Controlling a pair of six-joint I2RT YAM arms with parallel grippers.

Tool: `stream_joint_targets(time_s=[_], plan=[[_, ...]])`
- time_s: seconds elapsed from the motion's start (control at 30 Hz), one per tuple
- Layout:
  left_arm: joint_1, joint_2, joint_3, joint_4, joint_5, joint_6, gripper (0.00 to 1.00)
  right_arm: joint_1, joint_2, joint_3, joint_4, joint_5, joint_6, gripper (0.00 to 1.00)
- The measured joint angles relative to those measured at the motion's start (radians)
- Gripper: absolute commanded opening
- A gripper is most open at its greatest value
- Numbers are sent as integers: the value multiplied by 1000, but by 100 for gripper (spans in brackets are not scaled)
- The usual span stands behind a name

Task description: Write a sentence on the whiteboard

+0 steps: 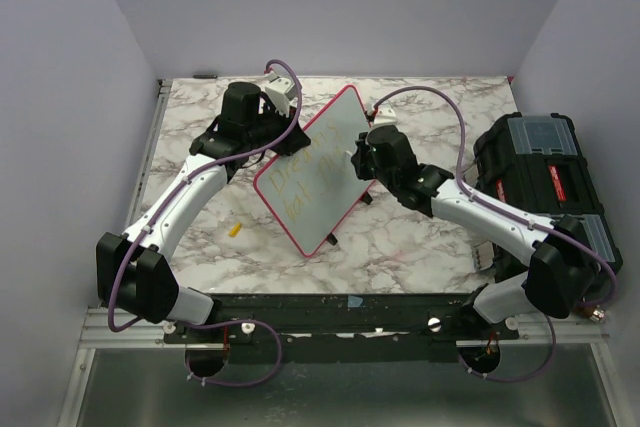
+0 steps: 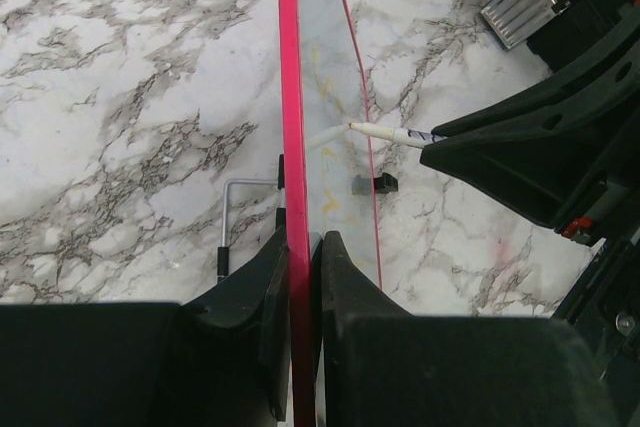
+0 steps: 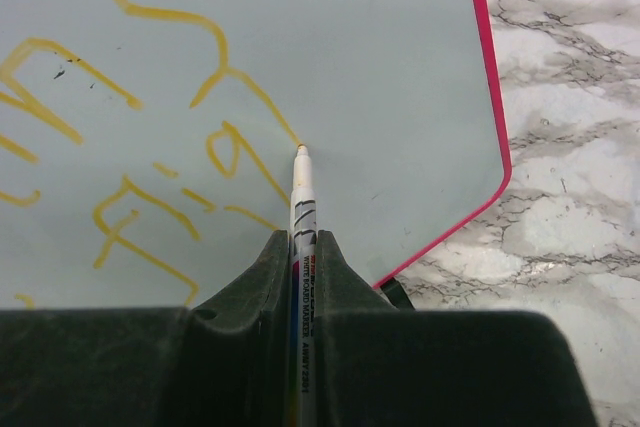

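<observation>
The whiteboard [image 1: 322,152] stands tilted up off the marble table, its white face toward the right arm. My left gripper [image 2: 305,242] is shut on its red-pink rim [image 2: 291,117] at the board's upper left edge [image 1: 287,135]. My right gripper [image 3: 303,239] is shut on a white marker [image 3: 301,197], and the marker's tip touches the board's face. The sentence [image 3: 150,97] shows as yellow strokes left of the tip; in the top view it runs in two faint lines [image 1: 300,185]. The left wrist view shows the marker [image 2: 385,133] meeting the board edge-on.
A black toolbox [image 1: 540,172] sits at the table's right edge behind the right arm. A small yellow cap [image 1: 235,230] lies on the marble left of the board. A wire stand [image 2: 232,215] and a black clip [image 2: 376,183] are at the board's base.
</observation>
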Motion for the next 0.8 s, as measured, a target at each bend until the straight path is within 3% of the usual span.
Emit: stream_joint_targets(time_s=[0.8], plan=[[0, -1, 0, 0, -2, 0, 0, 0, 27, 100, -27, 9, 0, 1]])
